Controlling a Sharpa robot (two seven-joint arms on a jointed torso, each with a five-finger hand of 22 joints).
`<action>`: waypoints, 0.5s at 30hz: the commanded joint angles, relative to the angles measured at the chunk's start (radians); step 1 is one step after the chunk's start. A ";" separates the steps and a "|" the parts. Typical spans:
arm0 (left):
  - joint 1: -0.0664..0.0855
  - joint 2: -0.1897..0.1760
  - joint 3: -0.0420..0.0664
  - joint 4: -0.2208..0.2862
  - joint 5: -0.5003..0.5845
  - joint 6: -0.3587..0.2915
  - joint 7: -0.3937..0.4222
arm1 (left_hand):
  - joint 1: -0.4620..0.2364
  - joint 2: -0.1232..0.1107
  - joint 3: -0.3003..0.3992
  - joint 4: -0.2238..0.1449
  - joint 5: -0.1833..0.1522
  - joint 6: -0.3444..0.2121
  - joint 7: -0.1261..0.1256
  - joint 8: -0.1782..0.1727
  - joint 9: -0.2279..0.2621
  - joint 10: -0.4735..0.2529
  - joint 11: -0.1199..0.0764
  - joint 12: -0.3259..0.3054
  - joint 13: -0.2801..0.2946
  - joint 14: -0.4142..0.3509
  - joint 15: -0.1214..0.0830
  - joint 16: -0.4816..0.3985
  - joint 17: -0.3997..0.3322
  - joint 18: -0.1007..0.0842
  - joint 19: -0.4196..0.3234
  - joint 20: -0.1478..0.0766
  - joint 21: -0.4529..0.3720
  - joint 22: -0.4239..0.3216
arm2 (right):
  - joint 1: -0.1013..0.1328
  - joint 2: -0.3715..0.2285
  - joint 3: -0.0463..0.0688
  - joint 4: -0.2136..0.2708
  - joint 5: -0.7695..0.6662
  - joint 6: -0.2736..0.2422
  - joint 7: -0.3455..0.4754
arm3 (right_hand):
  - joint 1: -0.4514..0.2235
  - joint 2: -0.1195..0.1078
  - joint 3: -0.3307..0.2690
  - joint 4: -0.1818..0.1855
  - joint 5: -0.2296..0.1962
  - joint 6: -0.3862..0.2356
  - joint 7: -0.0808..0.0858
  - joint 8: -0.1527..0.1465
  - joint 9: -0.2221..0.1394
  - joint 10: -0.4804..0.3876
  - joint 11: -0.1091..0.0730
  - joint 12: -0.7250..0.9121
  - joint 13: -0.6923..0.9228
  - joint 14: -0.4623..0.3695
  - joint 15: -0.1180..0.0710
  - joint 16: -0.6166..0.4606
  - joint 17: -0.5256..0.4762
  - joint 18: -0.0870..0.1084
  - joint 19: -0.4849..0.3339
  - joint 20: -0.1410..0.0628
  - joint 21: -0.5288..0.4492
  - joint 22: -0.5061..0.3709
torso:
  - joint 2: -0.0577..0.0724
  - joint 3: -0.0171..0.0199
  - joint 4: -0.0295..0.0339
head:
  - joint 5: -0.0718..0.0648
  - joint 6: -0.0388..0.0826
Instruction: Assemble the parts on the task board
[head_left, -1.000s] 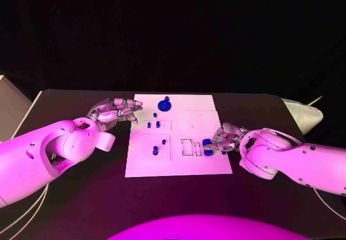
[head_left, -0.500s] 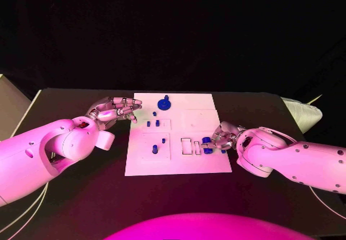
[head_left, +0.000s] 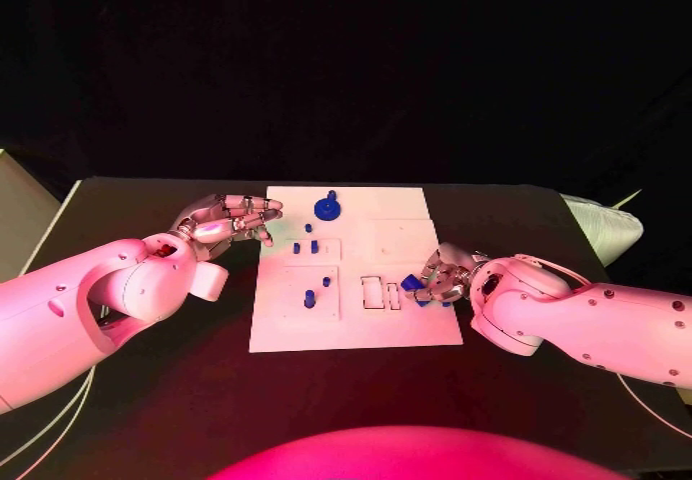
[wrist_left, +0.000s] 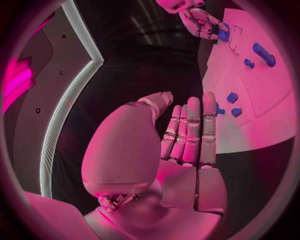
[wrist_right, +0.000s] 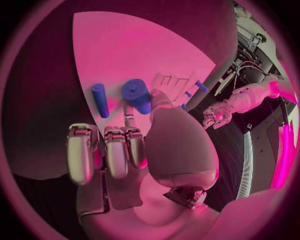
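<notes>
A black table carries the white task board at its middle, against a dark room. A pale surface edge shows at the far left, and a white object lies off the table's far right corner.

In the head view, blue parts sit on the board: a round knobbed part near its far edge, small pegs in the left block, and an elongated part nearer the robot. Outlined rectangular slots lie toward the right side.

The left hand hovers just beside the board's far left corner. The left wrist view shows its fingers straight and close together with the thumb set apart, holding nothing.

The right hand is at the board's right edge, its fingers curled around a blue part. The right wrist view shows what the head view hides: a short blue cylinder at the thumb tip, and a slim blue rod standing beside it on the board. The cylinder is truly pinched, not only touched. The left wrist view, from afar, also shows that hand's fingers bunched against a blue part.
</notes>
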 joint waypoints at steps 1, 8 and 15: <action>0.000 0.000 0.001 0.001 0.006 0.002 0.006 | 0.007 0.001 -0.001 0.000 0.005 -0.002 0.007 0.003 -0.001 -0.003 -0.001 0.005 -0.002 0.007 0.000 -0.007 -0.002 0.015 0.006 0.002 -0.003 -0.001 | -0.007 -0.005 -0.005 0.007 0.027 -0.029 -0.002 | 0.014 0.012 0.012 0.001 -0.002 0.013 -0.007 0.008 0.002 0.104 -0.010 0.006 0.262 0.104 -0.007 0.004 0.263 -0.020 0.073 -0.005 0.004 0.183 | 0.000 0.0002 0.0003 | 0.002 0.002; 0.000 0.001 0.001 -0.001 0.007 0.002 0.006 | 0.008 0.002 0.000 0.000 0.005 -0.002 0.006 0.004 -0.001 -0.003 -0.001 0.005 -0.002 0.007 0.000 -0.007 -0.002 0.015 0.007 0.002 -0.003 -0.001 | 0.001 -0.020 0.000 0.040 0.065 -0.076 0.015 | -0.015 0.010 0.027 0.002 -0.031 0.023 -0.010 0.007 -0.001 0.106 -0.012 0.008 0.263 0.104 -0.008 0.004 0.263 -0.021 0.074 -0.007 0.005 0.186 | 0.000 0.0000 -0.0005 | 0.004 0.005; 0.000 0.003 0.001 -0.002 0.007 0.003 0.005 | 0.008 0.002 0.000 0.000 0.005 -0.002 0.006 0.004 -0.001 -0.003 -0.001 0.005 -0.002 0.007 0.000 -0.007 -0.002 0.015 0.007 0.002 -0.003 -0.001 | 0.029 -0.020 0.005 0.082 0.096 -0.083 0.029 | -0.041 0.007 0.036 0.002 -0.058 0.031 -0.011 0.008 -0.004 0.106 -0.014 0.008 0.263 0.104 -0.010 0.004 0.263 -0.022 0.075 -0.008 0.010 0.190 | 0.001 -0.0005 -0.0006 | 0.004 0.006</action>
